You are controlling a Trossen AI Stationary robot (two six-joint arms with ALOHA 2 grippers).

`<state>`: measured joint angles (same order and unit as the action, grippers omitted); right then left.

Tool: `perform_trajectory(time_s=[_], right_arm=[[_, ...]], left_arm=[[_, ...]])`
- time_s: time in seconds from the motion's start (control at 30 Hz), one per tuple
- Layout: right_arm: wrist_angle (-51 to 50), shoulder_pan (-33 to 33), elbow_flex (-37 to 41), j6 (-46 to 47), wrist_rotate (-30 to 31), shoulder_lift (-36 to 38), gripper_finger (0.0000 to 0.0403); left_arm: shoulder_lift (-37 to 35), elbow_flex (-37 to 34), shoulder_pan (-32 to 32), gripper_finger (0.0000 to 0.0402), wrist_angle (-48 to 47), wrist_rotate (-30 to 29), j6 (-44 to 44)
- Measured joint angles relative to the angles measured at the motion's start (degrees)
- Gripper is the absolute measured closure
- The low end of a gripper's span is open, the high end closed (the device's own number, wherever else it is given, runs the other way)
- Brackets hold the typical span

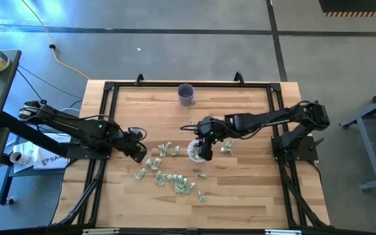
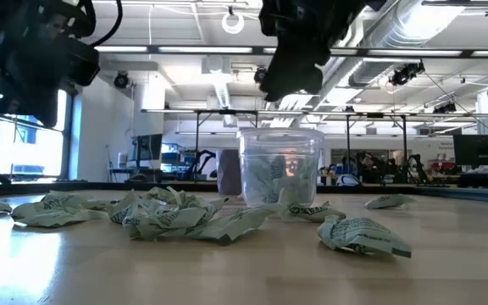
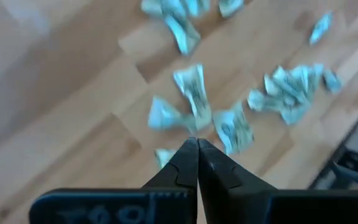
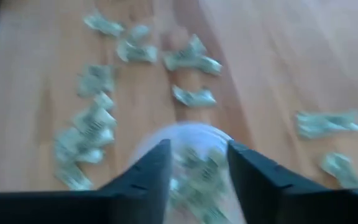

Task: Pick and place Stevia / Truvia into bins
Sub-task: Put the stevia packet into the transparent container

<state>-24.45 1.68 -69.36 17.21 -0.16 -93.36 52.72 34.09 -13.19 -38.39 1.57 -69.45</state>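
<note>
Many crumpled pale green and white sachets (image 1: 173, 177) lie scattered on the wooden table; they also show in the low view (image 2: 168, 213). The clear cup (image 2: 280, 168) stands upright mid-table with several sachets inside; it shows in the high view (image 1: 195, 151) too. My right gripper (image 4: 197, 163) is open and empty, above the cup, its fingers pointing down over the rim. My left gripper (image 3: 197, 149) is shut and empty, above the table to the left of the sachets (image 3: 194, 99).
An opaque purple cup (image 1: 186, 94) stands near the table's far edge. A black frame (image 1: 109, 88) runs along the table's sides. More sachets lie right of the clear cup (image 1: 226, 147). Bare wood lies at the near left and far right.
</note>
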Motion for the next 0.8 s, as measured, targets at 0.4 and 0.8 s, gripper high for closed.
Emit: perform_trajectory(time_s=[0.4,0.8], right_arm=[[-22.3,6.8,0.9,-1.7,19.5,5.6,0.0108],[-28.9,10.8,5.0,5.5,22.7,6.2,0.0100]], left_arm=[[5.6,2.2,-16.0,0.0259,0.9,8.5,-15.2],[21.4,2.8,-20.2,0.0129,5.8,1.9,-26.8]])
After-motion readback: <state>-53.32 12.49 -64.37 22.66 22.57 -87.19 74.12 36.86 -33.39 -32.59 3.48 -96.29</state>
